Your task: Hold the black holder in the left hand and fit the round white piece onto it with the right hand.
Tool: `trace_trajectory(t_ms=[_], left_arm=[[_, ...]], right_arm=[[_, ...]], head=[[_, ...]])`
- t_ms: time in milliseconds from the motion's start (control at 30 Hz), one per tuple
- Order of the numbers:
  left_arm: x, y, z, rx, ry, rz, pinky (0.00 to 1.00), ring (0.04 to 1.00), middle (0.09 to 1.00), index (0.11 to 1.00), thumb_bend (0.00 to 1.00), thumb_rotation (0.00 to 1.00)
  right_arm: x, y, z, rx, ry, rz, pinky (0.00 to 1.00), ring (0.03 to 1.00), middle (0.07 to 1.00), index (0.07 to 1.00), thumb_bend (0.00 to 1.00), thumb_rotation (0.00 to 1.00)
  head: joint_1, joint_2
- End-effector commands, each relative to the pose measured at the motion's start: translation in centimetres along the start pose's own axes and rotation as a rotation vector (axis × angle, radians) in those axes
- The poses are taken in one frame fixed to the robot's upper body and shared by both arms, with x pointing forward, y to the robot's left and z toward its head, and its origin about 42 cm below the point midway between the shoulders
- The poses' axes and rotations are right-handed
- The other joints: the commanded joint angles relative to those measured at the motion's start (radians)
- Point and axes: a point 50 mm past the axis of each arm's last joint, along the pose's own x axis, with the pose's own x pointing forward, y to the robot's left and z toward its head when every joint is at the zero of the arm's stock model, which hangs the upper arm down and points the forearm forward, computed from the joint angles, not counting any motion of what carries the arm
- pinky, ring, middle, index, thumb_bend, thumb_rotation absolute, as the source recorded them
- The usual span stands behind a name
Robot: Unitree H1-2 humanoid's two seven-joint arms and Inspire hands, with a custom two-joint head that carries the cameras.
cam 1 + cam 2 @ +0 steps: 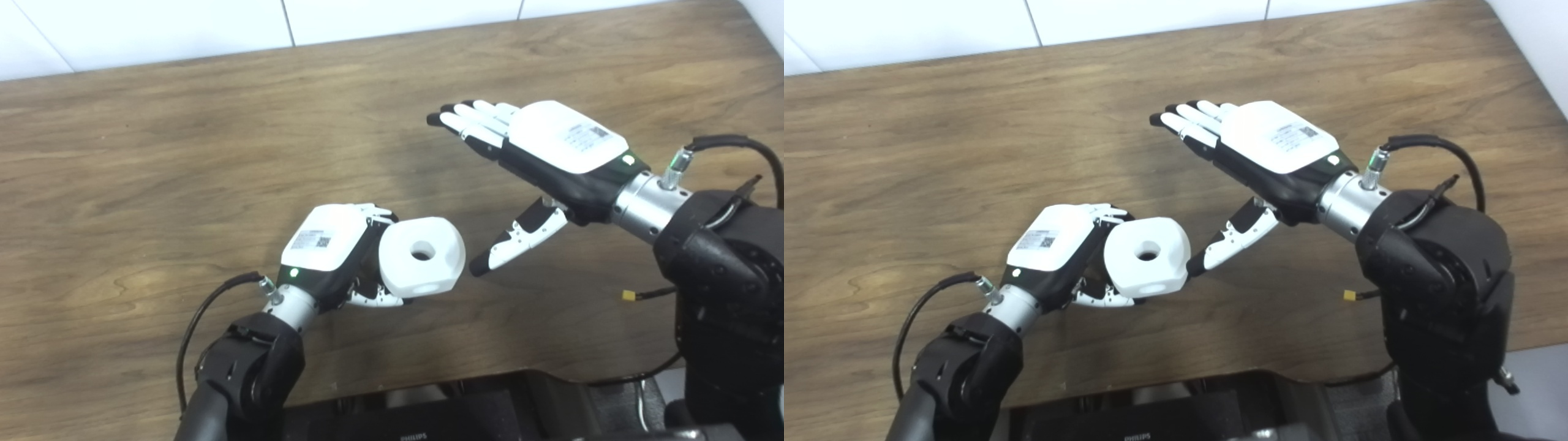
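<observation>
My left hand [334, 254] is shut low at the table's front middle. The round white piece [421, 257], a rounded block with a centre hole, sits at the front of its fingers, pointing right. The black holder is almost wholly hidden behind the piece and the fingers; only a dark part shows between them [1101, 269]. My right hand [539, 156] is open and empty, palm down, raised to the right of the piece. Its thumb tip [490, 260] is just right of the piece, with a small gap in the left eye view.
The wooden table [184, 153] runs to a white tiled wall at the back. A small yellow connector on a thin cable [629, 296] hangs by the right arm. A dark box marked Philips [416, 429] sits below the front edge.
</observation>
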Motion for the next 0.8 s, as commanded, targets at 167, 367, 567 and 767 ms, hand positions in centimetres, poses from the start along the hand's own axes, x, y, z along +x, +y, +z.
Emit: trace_trajectory(t_ms=[167, 367, 567, 767], left_arm=[[-0.9, -1.0, -0.4, 0.027, 0.035, -0.124, 0.85, 0.849, 0.82, 0.763, 0.79, 0.19], [-0.9, -1.0, -0.4, 0.035, 0.039, -0.123, 0.84, 0.85, 0.825, 0.813, 0.79, 0.2], [-0.9, -0.9, -0.6, 0.039, 0.053, -0.111, 0.84, 0.852, 0.831, 0.837, 0.8, 0.2], [-0.9, -0.2, -1.4, 0.063, 0.097, -0.116, 0.86, 0.863, 0.848, 0.851, 0.82, 0.23]], right_arm=[[-0.5, -0.5, 0.2, -0.018, -0.003, -0.015, 0.98, 1.0, 1.0, 0.991, 1.0, 0.56], [-0.6, -0.5, 0.0, -0.012, 0.005, -0.016, 0.98, 1.0, 0.998, 0.988, 1.0, 0.55], [-0.7, -0.4, -0.1, -0.019, 0.015, -0.012, 0.98, 1.0, 0.997, 0.987, 1.0, 0.56], [-0.7, -0.5, -0.2, -0.012, 0.019, -0.017, 0.99, 1.0, 0.996, 0.984, 1.0, 0.53]], head=[[-0.002, 0.007], [-0.002, 0.007], [0.007, 0.001], [0.013, -0.002]])
